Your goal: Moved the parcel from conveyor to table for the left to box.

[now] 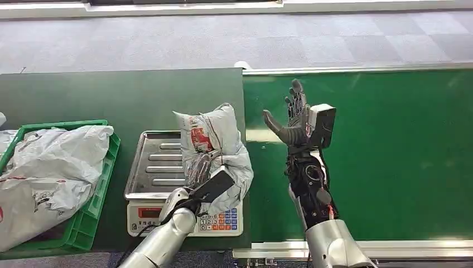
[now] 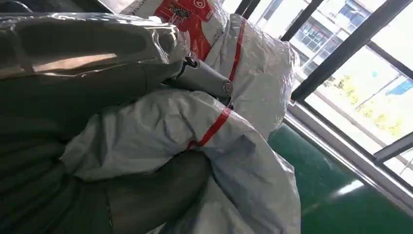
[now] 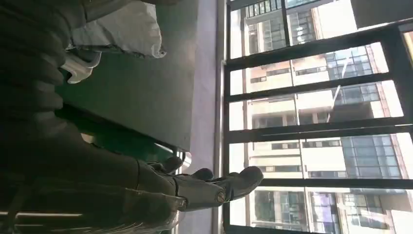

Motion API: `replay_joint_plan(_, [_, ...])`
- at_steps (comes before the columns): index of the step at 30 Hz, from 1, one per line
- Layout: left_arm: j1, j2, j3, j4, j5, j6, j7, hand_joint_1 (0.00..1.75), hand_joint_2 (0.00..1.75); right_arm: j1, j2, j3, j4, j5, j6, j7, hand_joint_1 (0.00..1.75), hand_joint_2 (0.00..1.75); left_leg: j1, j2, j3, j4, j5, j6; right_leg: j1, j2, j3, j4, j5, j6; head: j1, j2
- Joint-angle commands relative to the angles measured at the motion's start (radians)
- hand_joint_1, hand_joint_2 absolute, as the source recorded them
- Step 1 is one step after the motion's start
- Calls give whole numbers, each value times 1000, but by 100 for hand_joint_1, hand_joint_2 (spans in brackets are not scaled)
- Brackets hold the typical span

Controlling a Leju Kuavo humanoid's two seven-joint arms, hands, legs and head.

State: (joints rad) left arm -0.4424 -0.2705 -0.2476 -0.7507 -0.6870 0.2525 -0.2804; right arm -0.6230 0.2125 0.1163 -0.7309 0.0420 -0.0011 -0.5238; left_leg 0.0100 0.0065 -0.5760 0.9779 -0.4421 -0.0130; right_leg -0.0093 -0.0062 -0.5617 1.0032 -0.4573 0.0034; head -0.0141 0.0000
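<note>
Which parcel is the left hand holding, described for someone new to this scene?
Find the steel scale on the dark table, left of the green conveyor. The parcel stands at its right edge, gripped by the left hand. Unlike the bags in the green crate, it is upright with red print.

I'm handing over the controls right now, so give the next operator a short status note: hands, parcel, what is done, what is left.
Left hand: grips the grey parcel, which sits over the right edge of the scale on the table.
Right hand: fingers spread, holding nothing, raised over the green conveyor.
Done: parcel is off the conveyor and in the left hand's grasp.
Left: carry it left into the green crate, which already holds other grey bags.
</note>
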Motion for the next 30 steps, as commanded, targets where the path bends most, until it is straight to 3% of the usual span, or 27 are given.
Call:
replay_joint_plan(1, [32,24,17,111,-1,-8,11,175,175,-38,-11,7,72,-3,4,3,0,175,-1,2,0,-2,1,0,-1,3,-1,-1,1,0,0,0])
replay_joint_plan(30, [32,24,17,111,-1,-8,11,175,175,-38,-11,7,72,-3,4,3,0,175,-1,2,-1,-1,1,0,-1,3,-1,-1,1,0,0,0])
